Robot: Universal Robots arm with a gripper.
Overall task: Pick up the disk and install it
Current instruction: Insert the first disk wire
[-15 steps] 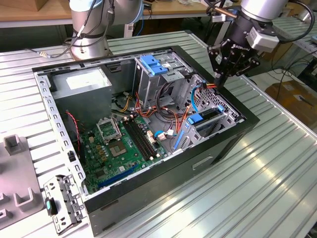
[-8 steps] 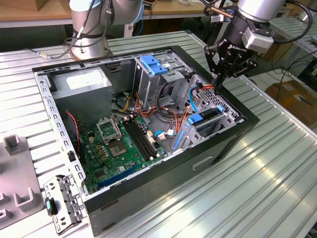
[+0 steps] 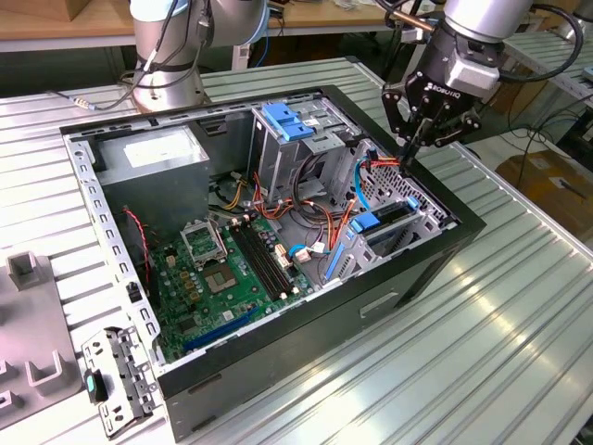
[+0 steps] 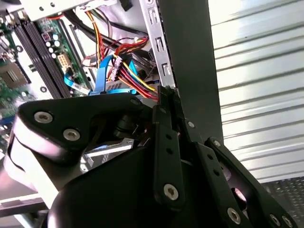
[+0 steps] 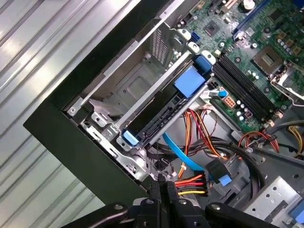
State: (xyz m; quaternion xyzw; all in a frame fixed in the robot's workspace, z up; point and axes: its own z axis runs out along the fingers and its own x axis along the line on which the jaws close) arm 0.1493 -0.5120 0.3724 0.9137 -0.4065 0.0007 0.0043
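- Disk (image 5: 156, 116) sits edge-on inside the grey drive cage (image 5: 142, 80), at the corner of the computer case (image 5: 71, 142) below the arm. Blue rail tabs (image 5: 190, 80) show at its ends. In the exterior view it is the dark slab (image 3: 394, 213) behind the blue tab.
- Handling, judged: rigid metal body, fairly heavy for its size, with smooth faces that are likely slippery. It is shock-sensitive, so no knocks or twisting.
- Best hold is probably across the long side edges at the blue plastic rails, not on the label face or connector end.
- Gripper (image 3: 409, 158) has its fingers nearly closed with the red and yellow cables between them, and it is not touching the disk.
- Its tips are just inside the case's black edge wall, closed on the red and yellow cables (image 5: 192, 183) and near the blue data cable (image 5: 183, 154).
- Motherboard (image 3: 232, 269) lies well apart, toward the case's middle.
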